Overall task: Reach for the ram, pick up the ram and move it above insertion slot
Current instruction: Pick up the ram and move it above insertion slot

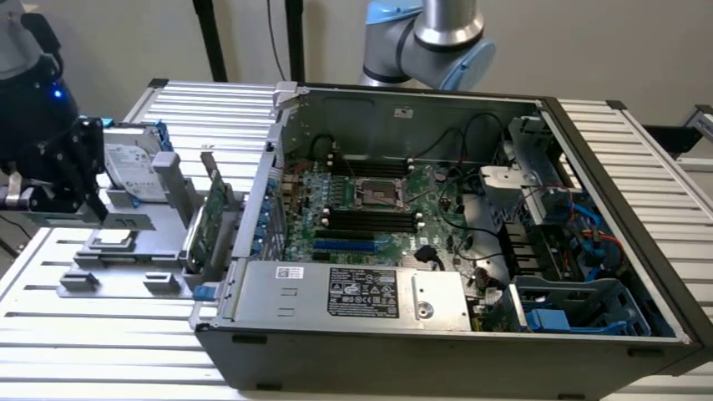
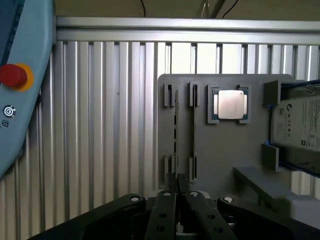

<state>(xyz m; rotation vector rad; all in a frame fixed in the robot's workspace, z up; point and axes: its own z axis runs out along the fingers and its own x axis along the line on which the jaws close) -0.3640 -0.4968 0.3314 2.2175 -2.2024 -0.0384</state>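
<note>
Exterior view's left: gripper (image 2: 176,184) hangs above gray fixture (image 1: 123,251), fingers (image 2: 165,215) drawn together, holding the ram. Another ram stick stands edge-on in fixture slots, near CPU (image 2: 231,104). Then hard drive (image 1: 134,167), open PC case (image 1: 446,334).

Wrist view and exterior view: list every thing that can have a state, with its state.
Computer case: open, side panel off.
Ram: held in the gripper, lifted out of grey holder.
Processor: flat in holder pocket.
Hard drive: propped in holder.
Gripper: closed on the ram.
</note>
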